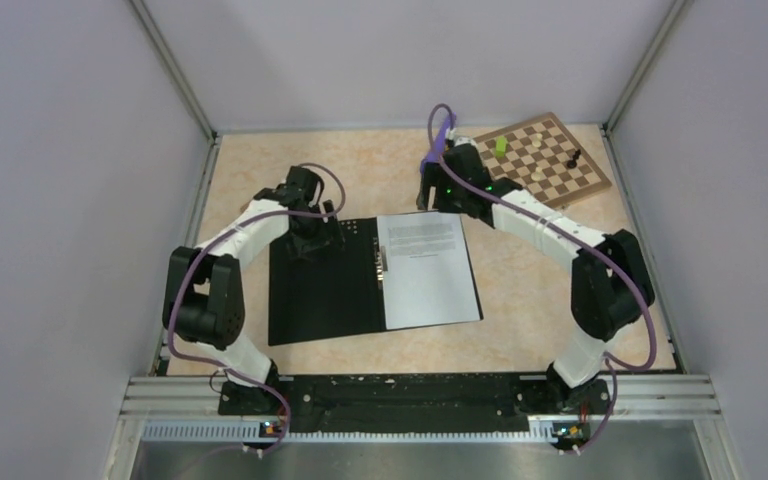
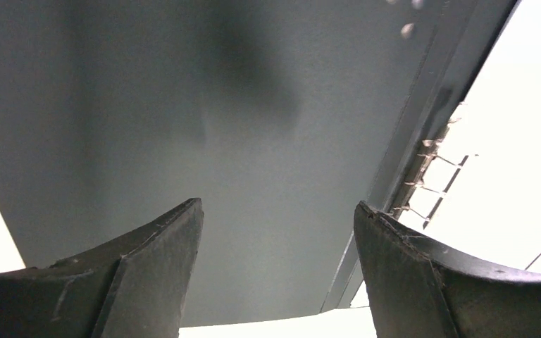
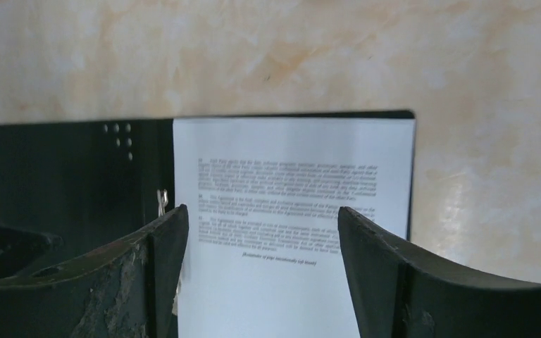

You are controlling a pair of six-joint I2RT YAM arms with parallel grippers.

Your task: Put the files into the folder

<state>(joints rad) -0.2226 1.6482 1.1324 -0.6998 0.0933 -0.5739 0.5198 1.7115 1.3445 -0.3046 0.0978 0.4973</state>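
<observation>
On your surface the folder lies open and flat, black faces up. The files lie on its right half. Your left gripper hangs open over the left half. Your right gripper is open too, empty, near the folder's far edge.

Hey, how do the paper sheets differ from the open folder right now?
The files are white with printed text; the folder shows black inner faces. The files cover only the folder's right half; the folder spreads wider, its left half bare. The left gripper is over the folder's bare half, not the files. Both lie flat on the table.
</observation>
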